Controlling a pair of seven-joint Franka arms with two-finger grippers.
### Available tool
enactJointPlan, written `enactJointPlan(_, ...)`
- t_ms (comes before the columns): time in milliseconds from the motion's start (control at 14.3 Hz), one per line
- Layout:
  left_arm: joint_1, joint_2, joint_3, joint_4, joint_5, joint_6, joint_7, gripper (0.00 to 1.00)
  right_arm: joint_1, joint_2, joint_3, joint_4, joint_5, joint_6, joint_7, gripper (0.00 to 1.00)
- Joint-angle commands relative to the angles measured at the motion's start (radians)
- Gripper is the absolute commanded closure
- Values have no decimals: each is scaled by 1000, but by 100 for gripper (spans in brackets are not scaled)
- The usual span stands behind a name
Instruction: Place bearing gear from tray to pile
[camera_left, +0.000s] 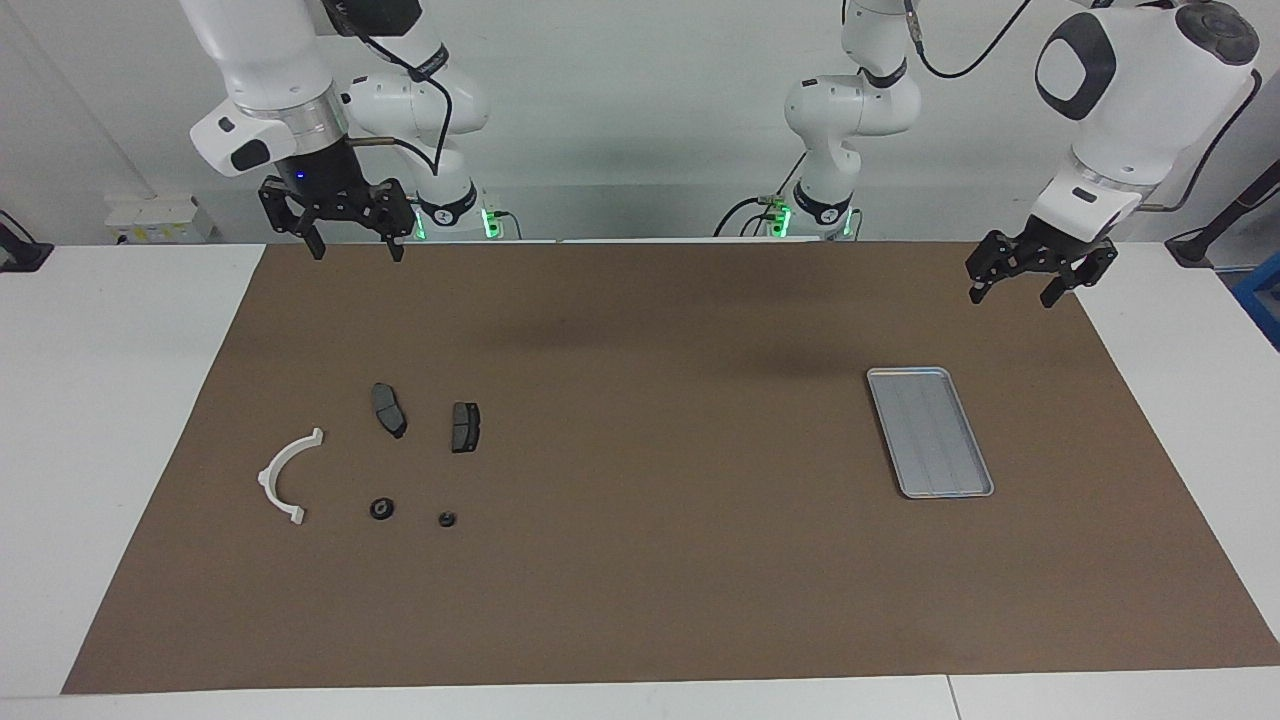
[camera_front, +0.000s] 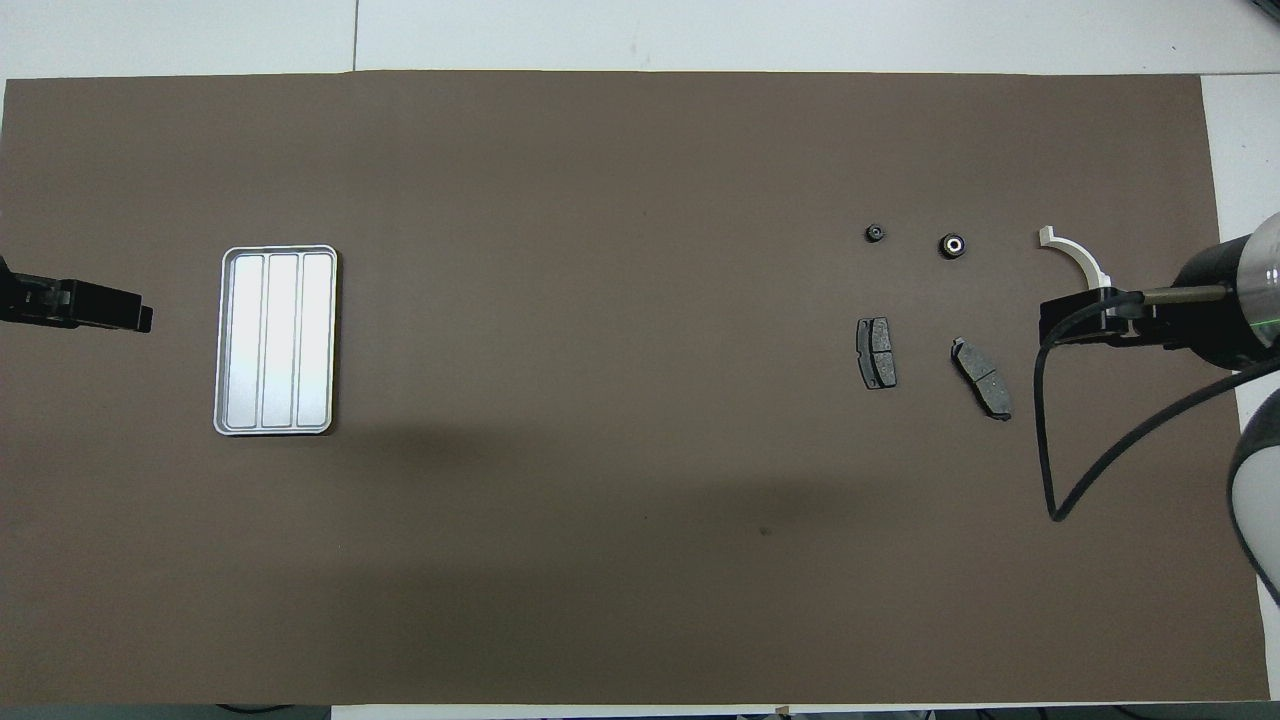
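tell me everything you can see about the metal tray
The tray is a flat, silver, rectangular metal piece with rounded corners, a low raised rim and lengthwise ridges splitting it into three strips. It lies flat on the brown mat toward the left arm's end of the table. Nothing is in it and nothing touches it.
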Motion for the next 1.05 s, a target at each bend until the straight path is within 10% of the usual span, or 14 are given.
enactJointPlan(0,-12,6,11,22,-11,-25,0,0,-2,-4,1,-5,39,-5,16,0)
enactJointPlan(978,-12,6,11,22,-11,-19,-4,0,-7,-5,-1,-7,36,3,12,0)
